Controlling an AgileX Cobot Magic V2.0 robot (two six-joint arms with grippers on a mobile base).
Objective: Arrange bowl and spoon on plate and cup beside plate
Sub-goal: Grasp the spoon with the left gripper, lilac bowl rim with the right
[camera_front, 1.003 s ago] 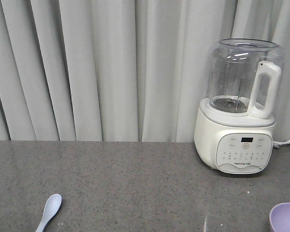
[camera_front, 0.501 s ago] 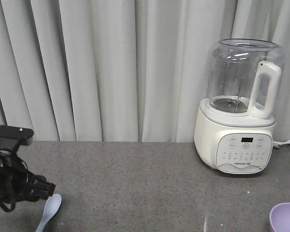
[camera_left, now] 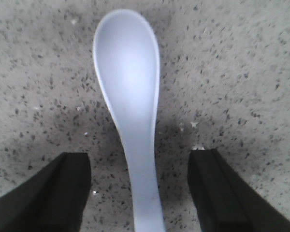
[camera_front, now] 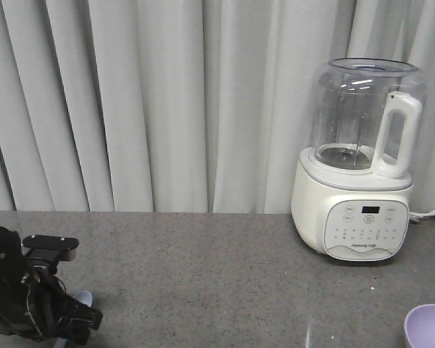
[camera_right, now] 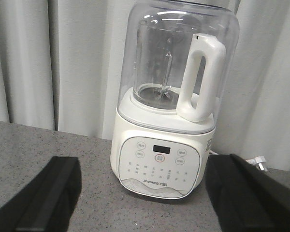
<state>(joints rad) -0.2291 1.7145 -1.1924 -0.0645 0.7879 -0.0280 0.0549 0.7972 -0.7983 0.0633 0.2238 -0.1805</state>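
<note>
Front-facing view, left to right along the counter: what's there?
left arm → blender → bowl. The spoon only peeks out from behind the arm, so it is not ranked.

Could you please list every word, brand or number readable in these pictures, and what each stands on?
"Joyoung", followed by small unreadable characters: low on the front of the white blender.
Button labels on its control panel: too small to read.
No other text is visible.
</note>
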